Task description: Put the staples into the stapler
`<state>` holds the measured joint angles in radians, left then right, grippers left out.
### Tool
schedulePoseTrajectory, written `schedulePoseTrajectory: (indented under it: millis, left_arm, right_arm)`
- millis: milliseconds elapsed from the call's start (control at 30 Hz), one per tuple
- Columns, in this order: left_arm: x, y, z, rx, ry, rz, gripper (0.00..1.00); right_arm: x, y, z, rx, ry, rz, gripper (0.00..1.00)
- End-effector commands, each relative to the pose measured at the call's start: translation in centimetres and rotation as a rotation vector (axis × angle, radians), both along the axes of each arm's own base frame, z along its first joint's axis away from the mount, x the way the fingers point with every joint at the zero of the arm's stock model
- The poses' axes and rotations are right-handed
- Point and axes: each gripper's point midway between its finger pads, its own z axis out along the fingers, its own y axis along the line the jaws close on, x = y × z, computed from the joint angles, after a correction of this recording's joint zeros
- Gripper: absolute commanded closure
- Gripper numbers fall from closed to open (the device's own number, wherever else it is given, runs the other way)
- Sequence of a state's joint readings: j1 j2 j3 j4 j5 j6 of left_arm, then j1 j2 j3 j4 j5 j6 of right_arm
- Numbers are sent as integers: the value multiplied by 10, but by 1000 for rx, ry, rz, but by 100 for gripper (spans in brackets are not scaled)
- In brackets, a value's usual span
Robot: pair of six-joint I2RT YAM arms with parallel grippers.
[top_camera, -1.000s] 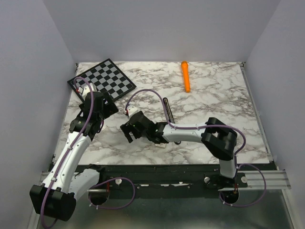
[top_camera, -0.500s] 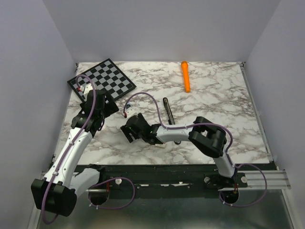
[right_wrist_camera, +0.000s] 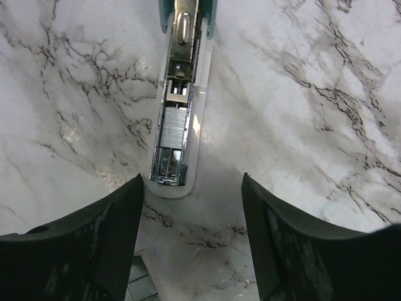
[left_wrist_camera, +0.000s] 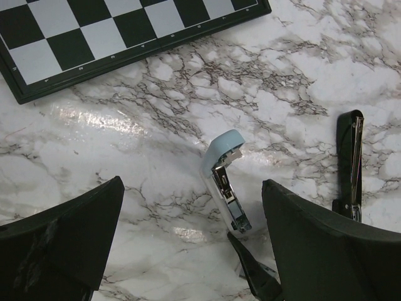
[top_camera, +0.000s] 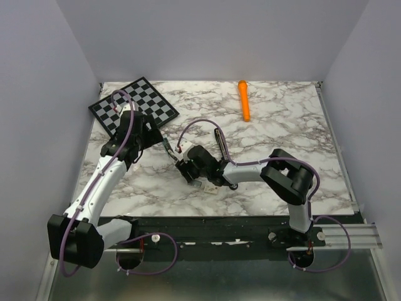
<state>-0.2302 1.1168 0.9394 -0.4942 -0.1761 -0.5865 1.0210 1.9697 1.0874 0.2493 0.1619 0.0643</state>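
The slim black stapler (top_camera: 219, 143) lies on the marble mid-table; it also shows in the left wrist view (left_wrist_camera: 349, 160), with a metal strip along it. A pale blue and white little stapler (right_wrist_camera: 188, 94) lies opened beside it, also in the left wrist view (left_wrist_camera: 220, 179). A silvery-grey ribbed block, the staples (right_wrist_camera: 175, 128), sits in its metal channel. My right gripper (right_wrist_camera: 193, 188) is open and empty, its jaws just short of the stapler's white end (top_camera: 187, 168). My left gripper (left_wrist_camera: 191, 207) is open and empty above the pale blue stapler.
A black-and-white chessboard (top_camera: 133, 103) lies at the far left, its edge in the left wrist view (left_wrist_camera: 94, 37). An orange marker (top_camera: 244, 100) lies at the back. A small pale piece (right_wrist_camera: 139, 285) sits under my right gripper's left finger.
My right gripper has swung right and turned to face the pale blue stapler. My left gripper has moved mostly right, toward the pale blue stapler.
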Motion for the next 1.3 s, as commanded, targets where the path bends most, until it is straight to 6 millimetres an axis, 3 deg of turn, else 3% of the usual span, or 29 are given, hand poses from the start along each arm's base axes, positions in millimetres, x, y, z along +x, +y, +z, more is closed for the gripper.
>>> schedulePoseTrajectory:
  millis: [0, 367, 667, 1267]
  left_arm:
    - [17, -16, 14, -37, -48, -82, 1]
    - [40, -19, -5, -80, -15, -82, 4]
    - [57, -14, -11, -111, -8, -61, 5]
    - [68, -25, -23, -198, 30, -116, 10]
  right_arm:
    - [-8, 5, 3, 11, -36, 169, 29]
    - [-8, 20, 18, 89, -50, 277, 39]
    - [3, 23, 30, 120, -91, 226, 42]
    - [9, 15, 22, 113, -101, 172, 66]
